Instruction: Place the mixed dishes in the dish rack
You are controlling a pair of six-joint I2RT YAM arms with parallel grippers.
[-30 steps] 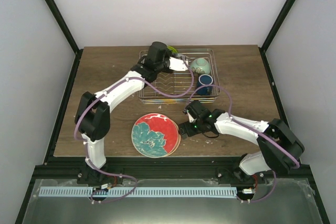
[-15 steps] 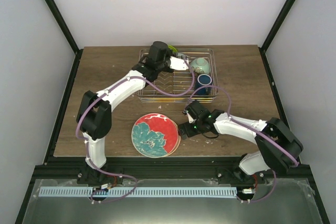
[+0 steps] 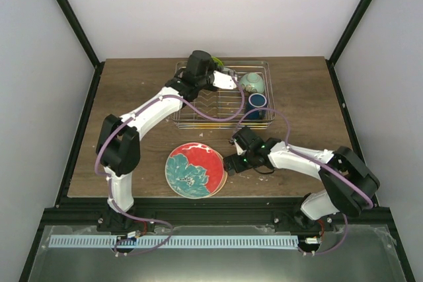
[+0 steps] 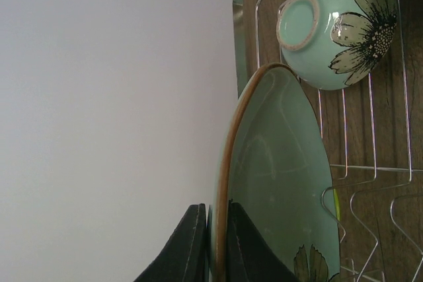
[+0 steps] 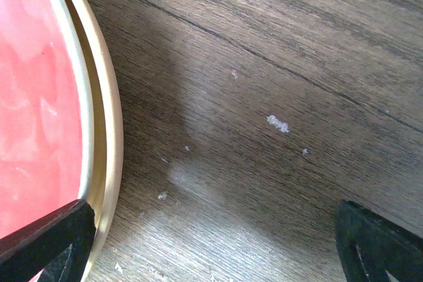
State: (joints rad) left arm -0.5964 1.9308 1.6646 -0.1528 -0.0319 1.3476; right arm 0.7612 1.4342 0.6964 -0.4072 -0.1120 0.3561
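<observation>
We are pinching the pale green plate's (image 4: pixel 281 163) rim with the left gripper (image 4: pixel 213 242), upright over the dish rack's (image 3: pixel 192 121) far left; the mint bowl (image 4: pixel 344 24) is lying just right, the blue mug (image 3: pixel 258 102) nearer; the right gripper (image 5: pixel 211 242) is sitting spread at the red plate's (image 3: pixel 192 171) right rim, bare table (image 5: pixel 277 84) rightward

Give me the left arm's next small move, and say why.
Probably ease the plate straight down into a slot of the rack. The left hand is shut on the plate's rim and holds it on edge over the rack's wires, close beside the bowl. A slow, vertical drop should seat it without knocking the bowl.
</observation>
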